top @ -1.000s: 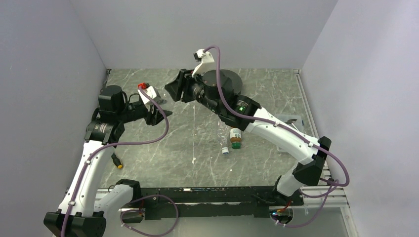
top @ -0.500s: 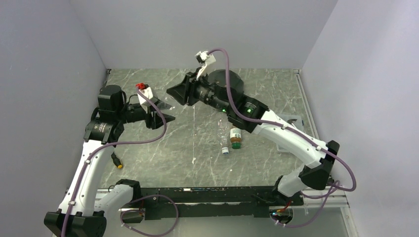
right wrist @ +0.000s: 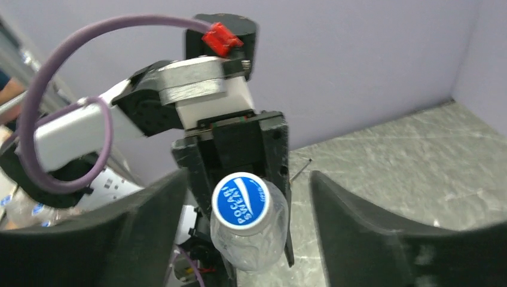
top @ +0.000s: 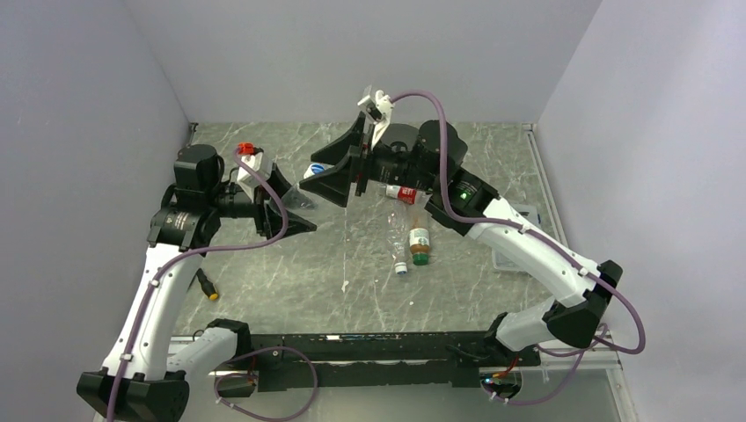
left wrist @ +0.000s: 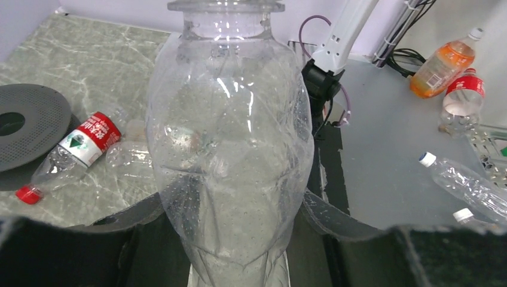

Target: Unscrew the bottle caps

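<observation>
So the left gripper (top: 288,204) has a clear bottle (left wrist: 230,137) clamped around the lower body, up in the air over the back-left part of the counter (top: 290,272). In the left wrist view the bottle fills most of the shot, with the dark fingers (left wrist: 134,218) pressed in on both sides of it. The bottle's plastic looks creased and dented.

The bottle points toward the right arm, and its blue cap (right wrist: 239,200) is on. You can read "Pocari Sweat" on it in the right wrist view.

The right gripper (top: 337,176) is spread wide and empty. The cap sits in the gap between its two fingers (right wrist: 140,239), closer to the left one in that view, but neither finger is touching it. The gripper is lined up pretty much head-on with the cap.

The other three bottles are lying down on the counter, mid-right, under the right arm:
- red-label bottle (top: 403,192), red cap on, just beside a round gray disc (left wrist: 27,125) at the back
- brown bottle (top: 420,239) with a white label and green cap, nearer the front
- second clear bottle (top: 395,237), right next to the brown one, its cap end toward the front

Can't tell whether the brown and clear ones are touching. All three are well apart from both grippers.
</observation>
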{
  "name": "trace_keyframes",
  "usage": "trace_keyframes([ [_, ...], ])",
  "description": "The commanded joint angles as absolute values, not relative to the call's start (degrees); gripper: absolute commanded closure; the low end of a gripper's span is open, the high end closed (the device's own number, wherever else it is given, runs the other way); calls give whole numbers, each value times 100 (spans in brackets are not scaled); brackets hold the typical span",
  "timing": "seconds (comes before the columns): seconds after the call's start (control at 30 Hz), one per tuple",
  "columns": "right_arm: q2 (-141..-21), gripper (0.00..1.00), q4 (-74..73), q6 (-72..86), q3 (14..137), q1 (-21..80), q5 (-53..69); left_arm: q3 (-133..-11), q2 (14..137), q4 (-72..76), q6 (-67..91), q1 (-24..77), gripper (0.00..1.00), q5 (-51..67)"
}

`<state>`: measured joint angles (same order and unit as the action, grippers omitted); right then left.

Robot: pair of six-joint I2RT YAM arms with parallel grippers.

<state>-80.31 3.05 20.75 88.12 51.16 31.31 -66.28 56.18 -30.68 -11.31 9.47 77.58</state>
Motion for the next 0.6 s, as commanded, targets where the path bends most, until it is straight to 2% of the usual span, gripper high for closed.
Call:
trace_keyframes([
  [0.0, -7913, 12, -291, 1982, 9179, 5137, 1871, -6838, 5589, -2974, -1395, 905, 73, 7465],
  [0.03, -7891, 5, -392, 2011, 9211, 5160, 1492, -6810, 5563, -2952, -1464, 905, 73, 7291],
  [0.1, -7841, 1, -511, 2070, 9243, 5254, 914, -6723, 5497, -2884, -1601, 905, 73, 6967],
  [0.33, -8168, 0, -1406, 2146, 10029, 6006, -1228, -6420, 5334, -2734, -2123, 905, 73, 5825],
  [0.57, -8592, 5, -1618, 2604, 10343, 6064, -1664, -6226, 5244, -2657, -2424, 905, 72, 5216],
])
